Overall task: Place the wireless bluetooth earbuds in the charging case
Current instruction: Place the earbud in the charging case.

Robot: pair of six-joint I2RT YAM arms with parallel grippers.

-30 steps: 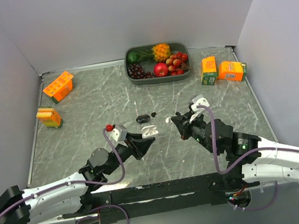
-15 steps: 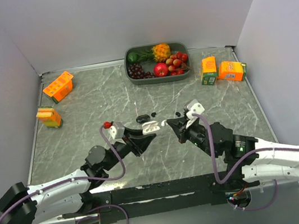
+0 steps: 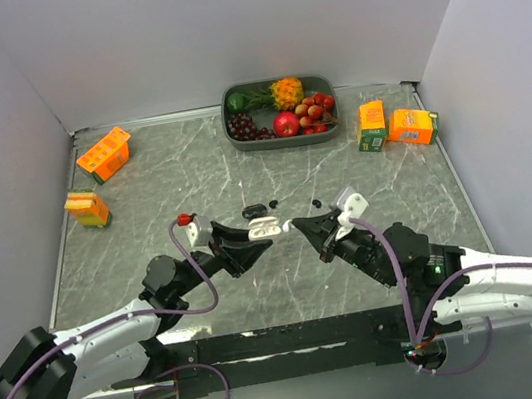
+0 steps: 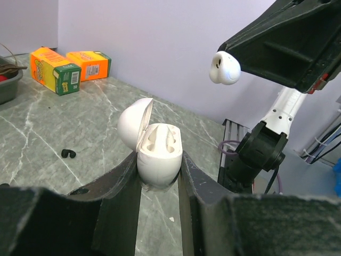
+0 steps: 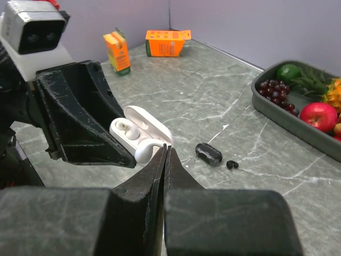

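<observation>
My left gripper [image 4: 159,162] is shut on the white charging case [image 4: 159,154], which stands upright with its lid [image 4: 133,120] open. The case also shows in the top view [image 3: 266,226] and the right wrist view [image 5: 139,127]. My right gripper [image 5: 165,152] is shut on a white earbud [image 5: 146,153] and holds it in the air just beside and above the open case; it also shows in the left wrist view [image 4: 225,68]. A black case [image 5: 208,153] and a black earbud [image 5: 232,165] lie on the table beyond.
A grey tray of fruit [image 3: 235,136] stands at the back centre. Orange juice boxes sit at the back left [image 3: 104,154] [image 3: 87,208] and back right [image 3: 372,126] [image 3: 412,126]. Another small black earbud [image 3: 317,202] lies behind the right gripper.
The left gripper with the white case has risen a little. The right gripper with the white earbud has moved left, closer to the case.
</observation>
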